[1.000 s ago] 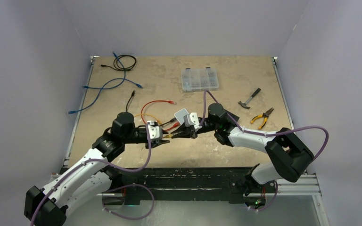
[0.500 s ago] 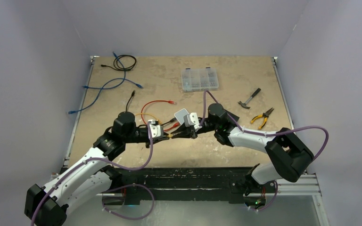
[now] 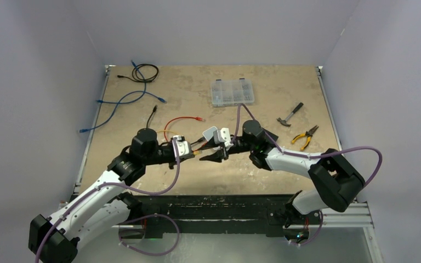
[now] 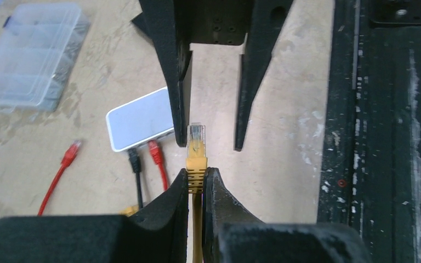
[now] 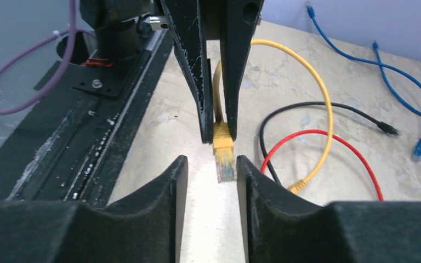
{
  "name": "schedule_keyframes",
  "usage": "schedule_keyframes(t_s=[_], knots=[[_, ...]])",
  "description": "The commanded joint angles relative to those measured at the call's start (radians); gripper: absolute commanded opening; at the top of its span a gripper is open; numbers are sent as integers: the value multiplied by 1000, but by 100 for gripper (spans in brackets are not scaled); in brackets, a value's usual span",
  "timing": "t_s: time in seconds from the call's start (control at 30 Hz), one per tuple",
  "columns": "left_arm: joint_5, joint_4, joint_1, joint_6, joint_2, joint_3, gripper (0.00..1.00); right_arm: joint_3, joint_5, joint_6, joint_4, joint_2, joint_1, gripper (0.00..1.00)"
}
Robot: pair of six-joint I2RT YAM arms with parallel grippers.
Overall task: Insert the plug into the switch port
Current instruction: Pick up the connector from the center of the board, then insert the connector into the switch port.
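Note:
A yellow plug [image 4: 196, 148] on a yellow cable [image 5: 318, 82] is held above the table, with my left gripper [image 4: 197, 174] shut on its boot. The clear tip sticks out between the fingers of my right gripper [image 5: 211, 164], which stands open around it and close to the right finger [image 5: 252, 181]. The two grippers meet nose to nose at mid-table, left gripper [image 3: 196, 155] and right gripper [image 3: 204, 156]. The white switch [image 4: 140, 118] lies just behind them, with a red plug [image 4: 154, 150] and a black plug [image 4: 134, 159] in its ports.
A clear organiser box [image 3: 231, 92] sits at the back. A hammer [image 3: 290, 114] and pliers [image 3: 305, 136] lie on the right. Blue cables [image 3: 121, 102] and a black coil [image 3: 145, 72] lie at the back left. The black base rail [image 4: 383, 137] runs along the near edge.
My left jaws have closed onto the yellow plug. My right jaws, shut on it before, have opened and let it go. Both arms have barely shifted.

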Motion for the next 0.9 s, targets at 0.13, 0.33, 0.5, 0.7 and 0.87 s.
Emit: schedule_keyframes(t_s=[0.13,0.33,0.5,0.7,0.87], knots=[[-441,-19,-4,-24,-70,79,0,-42,177,120,116,-45,-35,57],[-915,-7,-4,-11,-91,172,0,-61,278,169,149,-50,-56,65],[-1266,9,-4,31,-91,254,0,-78,417,206,161,-65,-73,66],[-1376,-87,-4,15,-32,311,0,-95,597,266,164,-78,-94,71],[-1190,-139,-3,-167,66,247,0,-91,701,378,134,-58,-145,80]])
